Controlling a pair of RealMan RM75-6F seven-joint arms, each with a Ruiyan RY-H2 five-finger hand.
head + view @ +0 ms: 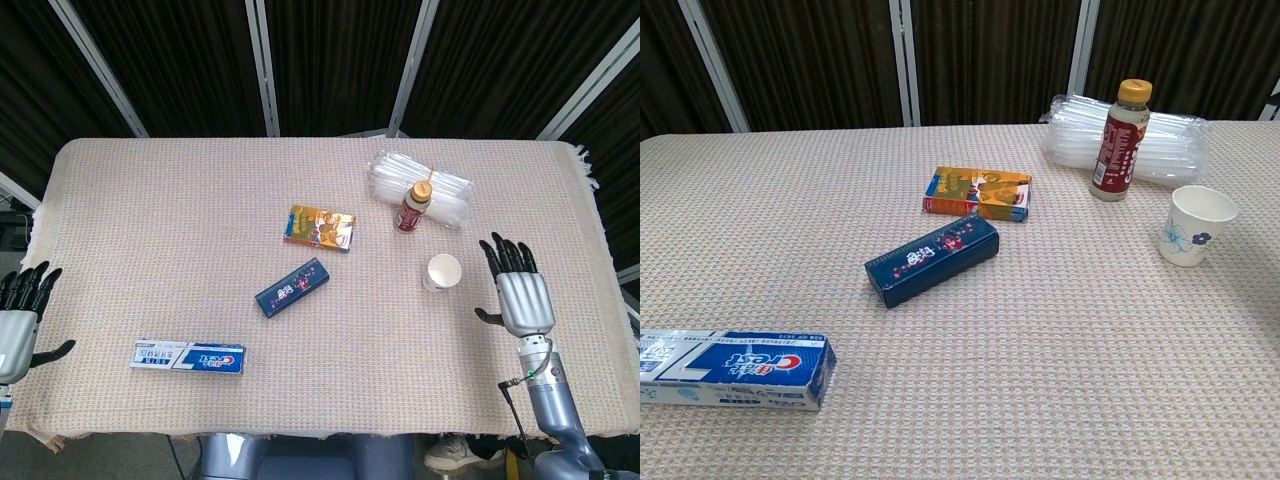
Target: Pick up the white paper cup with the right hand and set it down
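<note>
The white paper cup (442,271) stands upright on the right part of the table; in the chest view the cup (1196,225) shows a blue flower print. My right hand (521,294) hovers to the right of the cup, fingers spread, holding nothing, with a gap between it and the cup. At the table's front left edge my left hand (18,316) hovers, fingers apart and empty. Only a fingertip of my right hand shows in the chest view.
A red bottle (413,206) stands just behind the cup, in front of a clear plastic packet (421,187). An orange box (320,227), a dark blue box (293,287) and a toothpaste box (188,357) lie toward the middle and front left.
</note>
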